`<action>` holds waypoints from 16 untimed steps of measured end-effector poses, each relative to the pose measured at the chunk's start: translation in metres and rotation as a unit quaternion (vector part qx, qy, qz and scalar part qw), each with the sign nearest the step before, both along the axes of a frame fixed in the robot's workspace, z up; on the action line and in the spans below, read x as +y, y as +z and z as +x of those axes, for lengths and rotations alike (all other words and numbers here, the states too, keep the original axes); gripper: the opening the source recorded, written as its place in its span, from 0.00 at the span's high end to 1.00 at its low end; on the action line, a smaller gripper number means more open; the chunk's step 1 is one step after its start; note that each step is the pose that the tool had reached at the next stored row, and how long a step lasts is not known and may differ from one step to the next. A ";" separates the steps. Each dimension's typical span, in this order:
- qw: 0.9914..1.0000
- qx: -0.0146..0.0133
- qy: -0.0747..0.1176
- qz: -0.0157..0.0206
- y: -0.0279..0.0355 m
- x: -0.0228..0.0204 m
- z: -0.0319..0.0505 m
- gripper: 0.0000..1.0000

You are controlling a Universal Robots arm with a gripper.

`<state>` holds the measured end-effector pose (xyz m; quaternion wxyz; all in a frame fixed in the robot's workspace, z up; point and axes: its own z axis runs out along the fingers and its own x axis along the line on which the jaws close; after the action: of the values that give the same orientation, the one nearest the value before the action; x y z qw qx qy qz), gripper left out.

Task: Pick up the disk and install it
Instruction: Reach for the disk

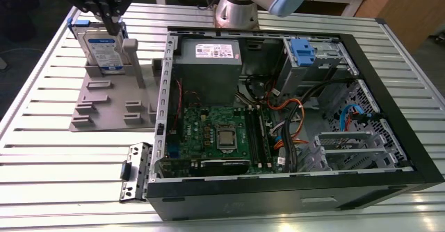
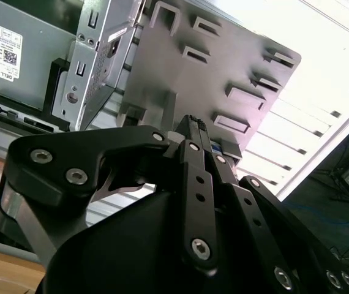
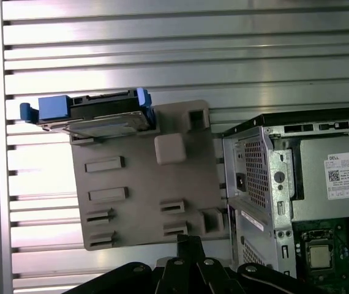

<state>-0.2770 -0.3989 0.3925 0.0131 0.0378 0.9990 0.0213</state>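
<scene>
The disk [image 1: 101, 48] stands upright on its edge in a slot of the grey holder plate [image 1: 111, 104] at the exterior view's left; it is silver with a white-and-blue label and a blue carrier bracket. In the first wrist view the disk [image 3: 95, 114] appears edge-on at the far corner of the holder plate [image 3: 138, 184]. My gripper [image 1: 110, 14] hangs just above the disk's top edge in the exterior view, fingers drawn together with nothing between them. In both wrist views the fingertips [image 3: 190, 243] [image 2: 194, 127] meet over the plate, apart from the disk.
An open computer case [image 1: 292, 185] lies right of the holder, with a grey power supply [image 1: 206, 52], a blue-fronted drive cage [image 1: 306, 52], a motherboard [image 1: 219, 135] and loose cables [image 1: 292, 117]. The arm's base [image 1: 236, 10] stands behind it. Slatted metal tabletop [image 1: 62, 148] surrounds everything.
</scene>
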 end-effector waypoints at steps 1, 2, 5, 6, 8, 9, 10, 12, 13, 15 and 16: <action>1.000 0.000 0.000 0.000 -0.0001 0.0000 -0.0012 0.90; 1.000 0.000 0.000 0.000 -0.0002 0.0000 -0.0026 0.90; 1.000 0.000 0.000 0.000 -0.0006 0.0000 -0.0066 0.90; 1.000 0.000 0.000 0.000 -0.0007 0.0000 -0.0078 0.90; 1.000 0.000 0.000 0.000 -0.0008 0.0000 -0.0096 0.90; 1.000 0.000 0.000 0.000 -0.0009 0.0000 -0.0104 0.90; 1.000 0.000 0.000 0.000 -0.0010 0.0000 -0.0114 0.90; 1.000 0.000 0.000 0.000 -0.0012 0.0001 -0.0134 0.90; 1.000 0.000 0.000 0.000 -0.0013 0.0003 -0.0144 0.90; 1.000 0.000 0.000 0.000 -0.0015 0.0018 -0.0160 0.90; 1.000 0.000 0.000 0.000 -0.0015 0.0034 -0.0168 0.90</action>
<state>-0.2938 -0.3956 0.3910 0.0131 0.0379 0.9990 0.0212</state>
